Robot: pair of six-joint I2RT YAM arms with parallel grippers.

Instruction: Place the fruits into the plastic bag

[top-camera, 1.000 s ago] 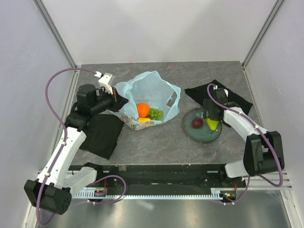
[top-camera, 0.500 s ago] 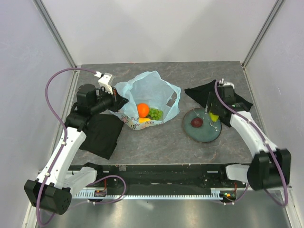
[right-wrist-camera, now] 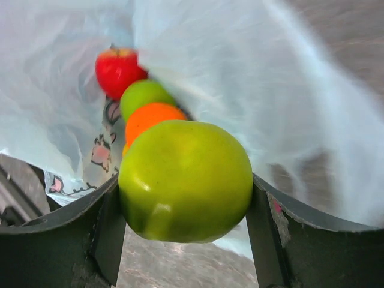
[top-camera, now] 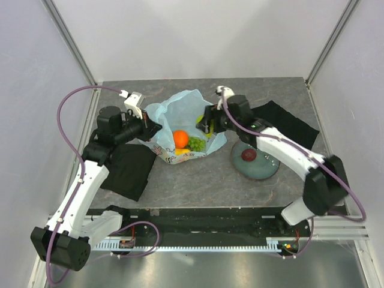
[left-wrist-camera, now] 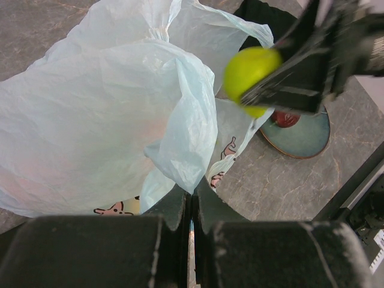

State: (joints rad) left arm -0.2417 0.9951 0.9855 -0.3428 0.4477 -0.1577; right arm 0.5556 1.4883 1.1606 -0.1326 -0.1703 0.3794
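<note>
**Q:** Arms counted, and tool state?

**A:** Two arms. The left gripper (left-wrist-camera: 192, 209) has its jaws pressed together on a fold of the thin crinkly translucent light-blue plastic bag (left-wrist-camera: 102, 114), pinching the bag's left rim. The right gripper (top-camera: 207, 125) is part open, its jaws spread to the width of one smooth yellow-green rounded toy fruit (right-wrist-camera: 186, 177) clamped between them.

**Q:** Position of that fruit?

**A:** It is in the air over the bag's open mouth, toward its right side in the top view, above the fruits lying inside.

**Q:** Fruits in the bag, counted?

**A:** The right wrist view gives three in a row:
- one small red toy apple (right-wrist-camera: 117, 69)
- one green round fruit (right-wrist-camera: 144, 96) (blurred; apple or grapes cannot be told)
- one orange round fruit (right-wrist-camera: 153, 120)

The top view shows the orange, one green grape bunch (top-camera: 196, 143) touching its right side, and one yellow piece (top-camera: 182, 152) at its near edge.

**Q:** Outside the bag?

**A:** One dark red-purple round fruit (top-camera: 248, 155) sits on the single grey-blue round plate (top-camera: 258, 170), just right of the bag. There are two black cloths: one (top-camera: 127, 170) under the left arm, near the bag, and one (top-camera: 288, 120) beyond the plate. Everything lies on the grey stone-patterned table (top-camera: 198, 186).
</note>
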